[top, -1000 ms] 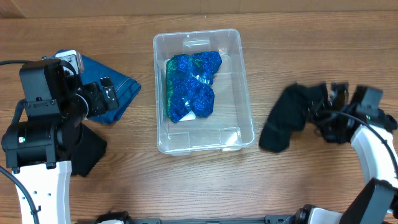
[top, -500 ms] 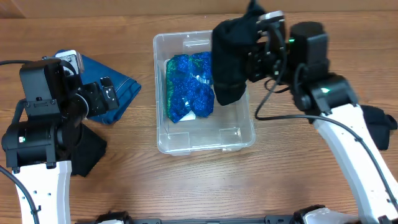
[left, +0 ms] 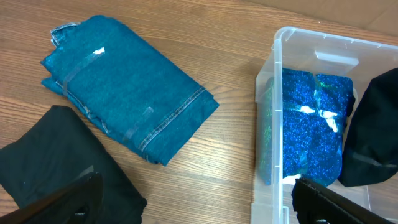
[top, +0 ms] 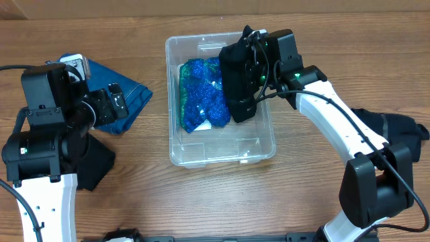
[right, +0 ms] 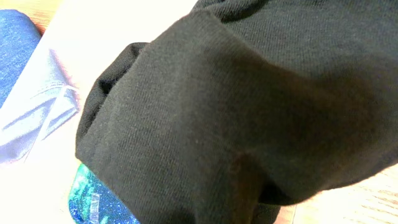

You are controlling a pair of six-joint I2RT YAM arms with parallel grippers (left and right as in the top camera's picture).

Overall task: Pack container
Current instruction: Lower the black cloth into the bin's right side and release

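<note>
The container (top: pixel 209 149) stands in the middle of the table (top: pixel 302 202). In the overhead view its long axis runs from 12 to 6 o'clock. A blue bundle (top: pixel 205 94) fills the 9 o'clock half inside, and the 3 o'clock half is mostly bare along the wall.

The right gripper (top: pixel 256 62) is above the 1 o'clock corner of the container and reaches in from the 3 o'clock side. Its fingers are hidden by the black cloth (top: pixel 238 81). The cloth is bunched at the gripper and hangs down from it, so I judge that the gripper is closed on the cloth.

The long axis of the cloth also runs from 12 to 6 o'clock. The cloth is directly over the free half and partly over the edge of the bundle. Whether its low end touches the base, I cannot tell. The next move probably needs only to go down and release, with little shift to the side.

The left gripper (left: pixel 198 200) is open with nothing between its fingers. It is well apart from the container, at its 9 o'clock, near the folded jeans (left: pixel 127 90). The right arm is clearly the nearer one.
</note>
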